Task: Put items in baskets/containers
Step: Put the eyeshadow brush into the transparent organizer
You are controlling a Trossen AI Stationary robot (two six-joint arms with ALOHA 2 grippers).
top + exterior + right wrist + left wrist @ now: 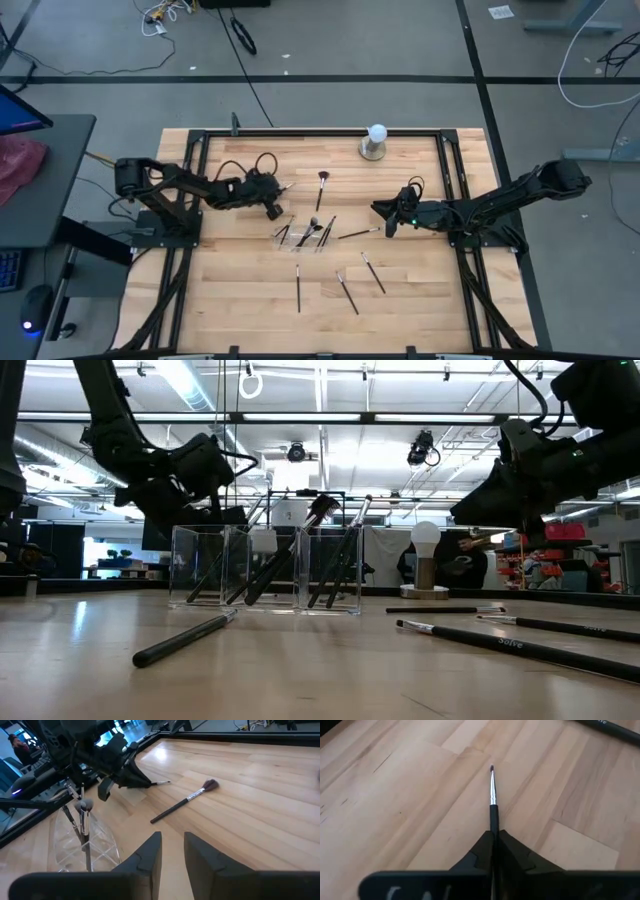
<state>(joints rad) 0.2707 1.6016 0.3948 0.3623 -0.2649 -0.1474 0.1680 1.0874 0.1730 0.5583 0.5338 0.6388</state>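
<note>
Left gripper (493, 851): clamped on thin brush (492, 795) by its dark handle, silver ferrule and tip pointing forward; held above bare wood just beside clear tray (303, 238), on its far-left side.
Right gripper (172, 851): fingers slightly parted, nothing between them; hovered right of tray.
Clear tray: at table centre, several brushes leaning inside.
Loose brushes: fan-headed brush (322, 187) beyond tray; four others on near half, e.g. (298, 285).
White ball lamp (375, 141): at far edge.
</note>
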